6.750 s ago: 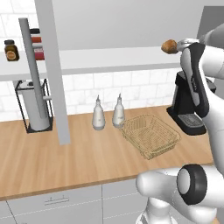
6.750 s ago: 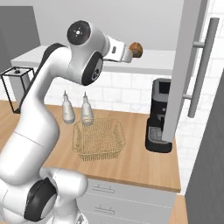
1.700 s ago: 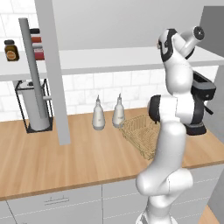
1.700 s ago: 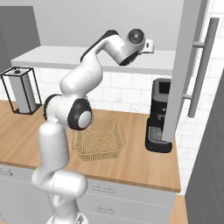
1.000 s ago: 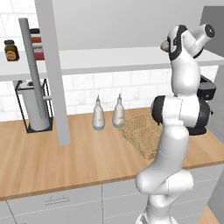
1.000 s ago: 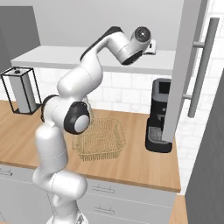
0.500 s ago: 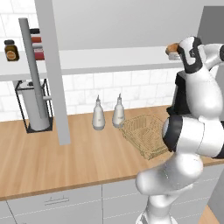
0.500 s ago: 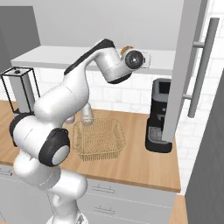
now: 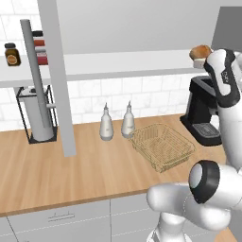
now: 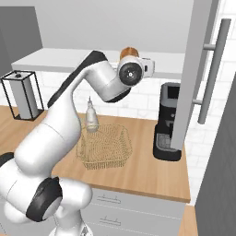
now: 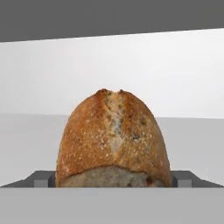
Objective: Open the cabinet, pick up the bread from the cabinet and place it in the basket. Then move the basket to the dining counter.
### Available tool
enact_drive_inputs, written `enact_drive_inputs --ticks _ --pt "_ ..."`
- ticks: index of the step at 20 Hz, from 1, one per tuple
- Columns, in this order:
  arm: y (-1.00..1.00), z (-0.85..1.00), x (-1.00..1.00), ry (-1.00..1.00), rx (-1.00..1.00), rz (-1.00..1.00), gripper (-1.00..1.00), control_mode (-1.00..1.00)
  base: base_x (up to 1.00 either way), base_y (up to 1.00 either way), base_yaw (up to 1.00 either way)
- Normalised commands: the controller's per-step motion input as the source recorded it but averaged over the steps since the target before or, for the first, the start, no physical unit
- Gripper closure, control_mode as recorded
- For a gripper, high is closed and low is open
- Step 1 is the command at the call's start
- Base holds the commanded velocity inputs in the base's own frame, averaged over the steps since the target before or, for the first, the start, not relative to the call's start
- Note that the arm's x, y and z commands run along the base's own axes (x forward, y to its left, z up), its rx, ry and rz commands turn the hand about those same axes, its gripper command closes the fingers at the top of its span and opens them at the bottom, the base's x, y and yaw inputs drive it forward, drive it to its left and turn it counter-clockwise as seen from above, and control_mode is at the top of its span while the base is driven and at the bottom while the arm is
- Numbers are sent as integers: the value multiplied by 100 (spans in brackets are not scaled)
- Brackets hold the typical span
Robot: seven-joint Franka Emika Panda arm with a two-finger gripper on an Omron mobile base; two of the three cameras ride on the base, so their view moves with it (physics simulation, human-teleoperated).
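- Bread (image 11: 114, 139) is held by the cabinet (image 9: 142, 66) shelf, gripped between the fingertips (image 11: 43, 178).
- Gripper (image 11: 114, 179) has swung in from high up moments ago — jaws closed, loaf clasped.
- Carrying the loaf to the basket looks next; basket (image 9: 162, 145) waits below.

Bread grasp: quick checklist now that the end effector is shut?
1. Cabinet door open: ok, it stands swung out, shelf exposed.
2. Bread between the fingertips: ok, hand view shows one tip on each side of the loaf.
3. End effector closed: ok, jaws grip the loaf.
4. Bread upright in the jaws: ok, held level, not tilted.
5. Depth of the fingers along the loaf: cannot tell, the tips barely show.
6. Basket free to receive: ok, nothing in it, on the worktop below.
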Motion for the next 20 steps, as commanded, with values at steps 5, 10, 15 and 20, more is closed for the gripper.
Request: enact_drive_inputs --ticks 5,10,15,20 --pt "7 -1 -100 2 0 0 100 -100 0 0 0" --pt "21 -2 -100 3 0 0 100 -100 0 0 0" --pt "41 -12 -100 11 0 0 100 -100 0 0 0" --pt "46 -32 -100 25 0 0 100 -100 0 0 0"
